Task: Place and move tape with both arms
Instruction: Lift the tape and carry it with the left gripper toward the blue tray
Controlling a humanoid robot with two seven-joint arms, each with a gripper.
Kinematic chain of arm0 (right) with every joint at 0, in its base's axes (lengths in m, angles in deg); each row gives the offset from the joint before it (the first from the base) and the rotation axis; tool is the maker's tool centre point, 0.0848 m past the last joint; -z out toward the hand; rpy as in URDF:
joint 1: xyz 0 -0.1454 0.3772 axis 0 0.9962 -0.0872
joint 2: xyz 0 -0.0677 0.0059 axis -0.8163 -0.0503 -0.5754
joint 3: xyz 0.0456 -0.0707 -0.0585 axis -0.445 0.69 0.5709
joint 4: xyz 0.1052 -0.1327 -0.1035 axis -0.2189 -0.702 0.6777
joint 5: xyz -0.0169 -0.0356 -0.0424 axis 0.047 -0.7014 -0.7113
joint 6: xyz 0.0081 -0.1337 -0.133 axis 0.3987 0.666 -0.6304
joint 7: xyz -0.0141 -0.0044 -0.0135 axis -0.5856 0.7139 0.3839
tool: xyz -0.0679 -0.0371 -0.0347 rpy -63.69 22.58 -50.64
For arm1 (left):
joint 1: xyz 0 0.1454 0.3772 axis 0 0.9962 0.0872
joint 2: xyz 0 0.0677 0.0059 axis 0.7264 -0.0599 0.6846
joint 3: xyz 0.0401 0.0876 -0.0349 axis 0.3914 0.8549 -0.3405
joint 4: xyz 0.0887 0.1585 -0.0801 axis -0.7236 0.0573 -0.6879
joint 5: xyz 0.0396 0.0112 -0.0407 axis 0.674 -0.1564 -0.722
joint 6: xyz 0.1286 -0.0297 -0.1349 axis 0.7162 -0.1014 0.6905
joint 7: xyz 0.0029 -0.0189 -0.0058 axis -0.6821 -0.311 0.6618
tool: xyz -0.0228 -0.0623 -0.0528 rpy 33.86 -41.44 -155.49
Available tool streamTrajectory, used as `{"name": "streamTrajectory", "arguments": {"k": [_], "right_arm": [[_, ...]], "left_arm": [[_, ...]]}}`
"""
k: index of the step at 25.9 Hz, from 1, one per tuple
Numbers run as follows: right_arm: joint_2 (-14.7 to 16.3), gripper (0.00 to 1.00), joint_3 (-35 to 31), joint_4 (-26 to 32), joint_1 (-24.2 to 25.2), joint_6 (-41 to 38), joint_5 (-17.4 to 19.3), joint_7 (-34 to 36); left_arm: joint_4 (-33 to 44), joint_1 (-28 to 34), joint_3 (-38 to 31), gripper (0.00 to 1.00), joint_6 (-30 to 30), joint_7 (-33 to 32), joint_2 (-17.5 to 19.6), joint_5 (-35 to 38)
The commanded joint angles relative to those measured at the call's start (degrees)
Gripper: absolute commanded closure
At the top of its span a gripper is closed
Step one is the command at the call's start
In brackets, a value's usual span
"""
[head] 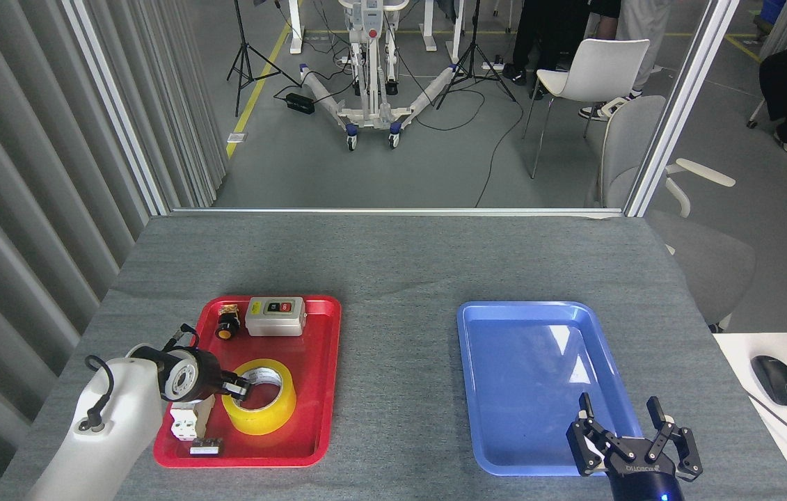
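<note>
Your left arm (111,424) is smooth white with a looping black cable and silver wrist ring; your right gripper (630,435) is black, white-lettered, with a blue light.
</note>
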Motion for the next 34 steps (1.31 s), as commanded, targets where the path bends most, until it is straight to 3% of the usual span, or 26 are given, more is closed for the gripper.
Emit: {"name": "streamTrajectory", "arguments": {"k": [1, 14, 20, 29, 34], "right_arm": [[0.18, 0.0, 0.0, 0.0, 0.54, -0.11, -0.01, 0.02], [0.09, 0.0, 0.0, 0.0, 0.98, 0.06, -0.27, 0.02], [0.09, 0.0, -0.26, 0.0, 0.89, 0.06, -0.19, 0.02], [0.09, 0.0, -0.44, 0.0, 1.07, 0.06, -0.19, 0.02], [0.0, 0.0, -0.7, 0.0, 0.98, -0.02, 0.34, 0.11]], "left_arm": [[0.0, 0.0, -0.03, 0.6, -0.05, 0.05, 0.0, 0.19], [1.76, 0.0, -1.79, 0.85, -2.6, 0.05, 0.09, 0.55], [4.57, 0.79, -5.83, 0.86, -8.05, 0.05, 0.09, -0.42], [6.42, 3.43, -9.17, 0.86, -8.23, -2.67, -1.58, -22.57], [5.71, 4.84, -10.84, 0.86, -1.28, -2.67, -5.45, -31.45]]}}
